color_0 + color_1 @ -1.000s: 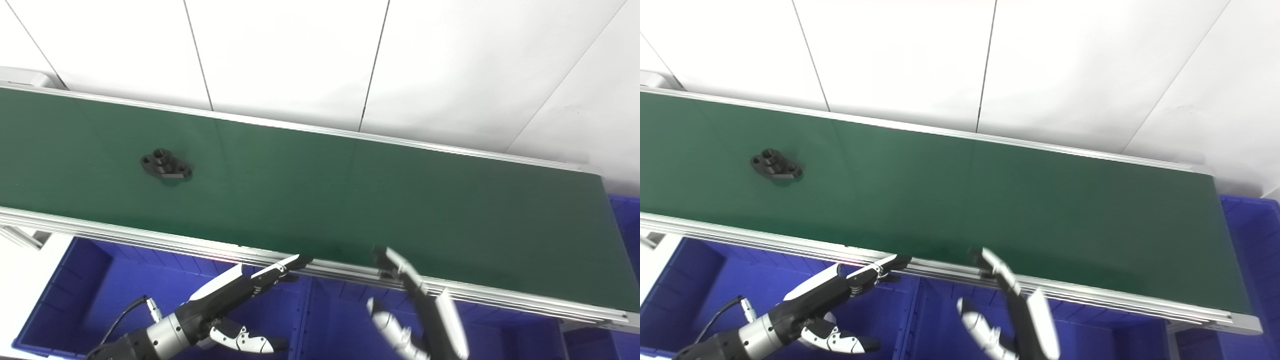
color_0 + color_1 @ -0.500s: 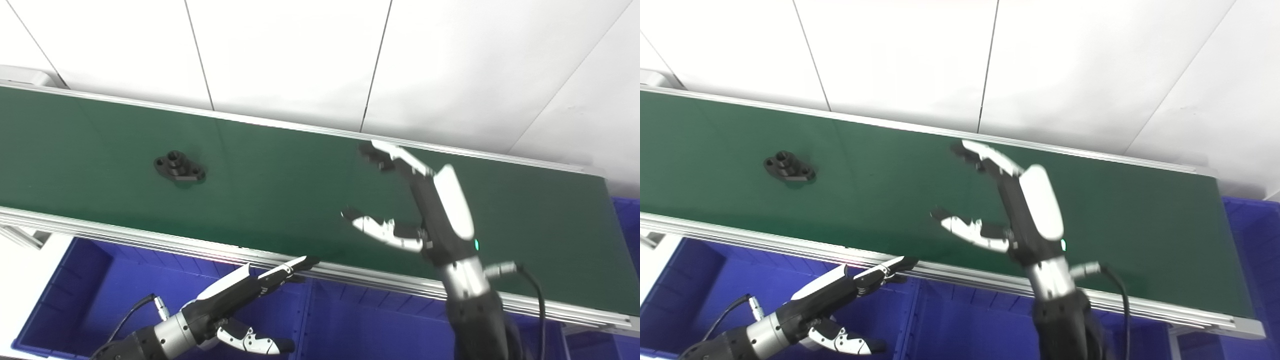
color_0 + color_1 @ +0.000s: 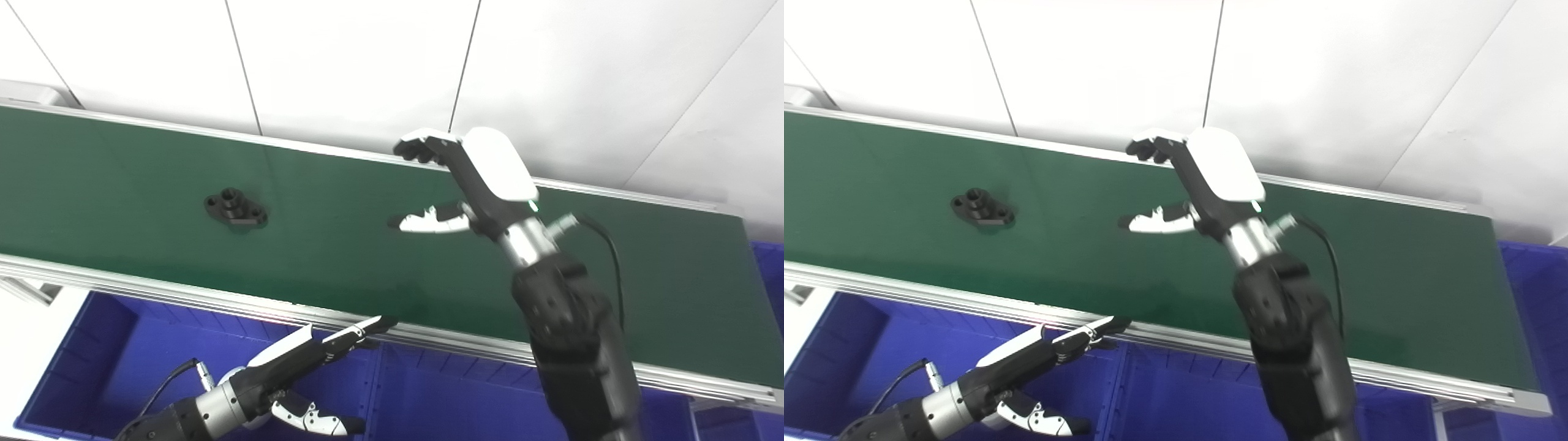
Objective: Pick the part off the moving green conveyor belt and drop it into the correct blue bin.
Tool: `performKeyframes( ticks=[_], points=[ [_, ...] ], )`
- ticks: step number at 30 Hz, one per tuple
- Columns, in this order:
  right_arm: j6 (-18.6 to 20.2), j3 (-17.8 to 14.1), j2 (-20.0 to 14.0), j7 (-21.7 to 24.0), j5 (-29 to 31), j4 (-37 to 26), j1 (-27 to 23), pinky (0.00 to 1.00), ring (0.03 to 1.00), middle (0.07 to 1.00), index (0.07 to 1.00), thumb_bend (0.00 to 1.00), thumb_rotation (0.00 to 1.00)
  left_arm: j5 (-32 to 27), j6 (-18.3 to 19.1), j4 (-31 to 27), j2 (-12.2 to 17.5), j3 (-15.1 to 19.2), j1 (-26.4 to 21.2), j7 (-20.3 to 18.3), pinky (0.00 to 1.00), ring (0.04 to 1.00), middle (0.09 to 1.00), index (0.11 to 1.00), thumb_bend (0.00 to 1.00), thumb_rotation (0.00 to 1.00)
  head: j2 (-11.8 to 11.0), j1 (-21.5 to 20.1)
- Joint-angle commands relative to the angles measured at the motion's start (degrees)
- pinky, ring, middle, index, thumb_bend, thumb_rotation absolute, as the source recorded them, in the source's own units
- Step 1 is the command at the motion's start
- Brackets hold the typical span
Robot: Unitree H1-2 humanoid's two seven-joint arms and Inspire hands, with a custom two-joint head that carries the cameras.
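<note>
While lying flat and untouched on the dark green conveyor belt (image 3: 343,245), well to the left of the raised hand: small black flanged metal part with a central boss and two mounting holes (image 3: 236,210).

Right hand, white-and-black with silver wrist (image 3: 456,184): raised above belt, near far rail; fingers curled forward, thumb spread wide apart from them; empty, clamped on nothing.

Left hand, black-and-white (image 3: 294,373): below belt's near rail, over the bins; fingers stretched out straight, thumb apart; empty.

Risks, judged:
- Mistimed closing. Part rides a moving belt, so closing too early or too late likely meets bare belt.
- Part low and flat. Little height above belt for fingers to catch; likely to slide or spin away under a glancing touch.
- Knock toward far rail or off near edge if swept rather than pinched.
- Weak pinch on the smooth flange. Possible drop short of the bin, or into the wrong compartment.
- Correct bin not determinable from part shape alone; wrong choice possible.

Surroundings, relative to belt:
- Silver aluminium side rails (image 3: 184,293) along near and far edges; near rail a lip to lift over on the carry toward the bins.
- Blue plastic bins (image 3: 110,343) below near edge, with a divider wall just right of left hand; another blue bin edge past belt's right end.
- White panelled wall (image 3: 343,61) behind far rail.
- Black cable (image 3: 606,245) looping from right wrist, above belt; snag unlikely but possible.

Obstructions: nothing on belt between right hand and part.
</note>
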Motion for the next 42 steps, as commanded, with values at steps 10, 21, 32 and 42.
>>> performKeyframes(
  ticks=[10,21,32,42],
  points=[
    [2.5,4.4,2.6,2.0,-3.5,10.2,-9.8,0.53,0.591,0.612,0.609,0.88,0.22,0.1,-1.7,-1.0,-0.1,-0.3,-0.8,0.5,0.93,0.997,1.0,0.988,0.4,0.21,0.2,-0.3],
    [2.1,8.0,4.7,-0.2,-3.6,19.4,-12.8,0.59,0.68,0.724,0.712,0.86,0.26,0.6,-1.5,-1.6,-0.2,-0.3,-0.7,0.7,0.93,1.0,1.0,0.993,0.39,0.21,0.4,-0.6],
    [0.3,9.9,7.3,-5.6,-2.7,27.0,-14.4,0.75,0.779,0.786,0.757,0.82,0.27,0.7,-1.9,-1.5,-0.6,-0.4,-0.1,0.8,0.92,0.996,1.0,0.993,0.38,0.22,0.6,-0.5],
    [1.3,11.0,8.8,-8.5,-2.1,31.7,-15.7,0.63,0.701,0.726,0.677,0.82,0.27,1.0,-1.9,-1.7,-0.5,-0.4,0.5,1.1,0.93,1.0,1.0,0.998,0.38,0.24,1.0,-0.8]
  ],
)
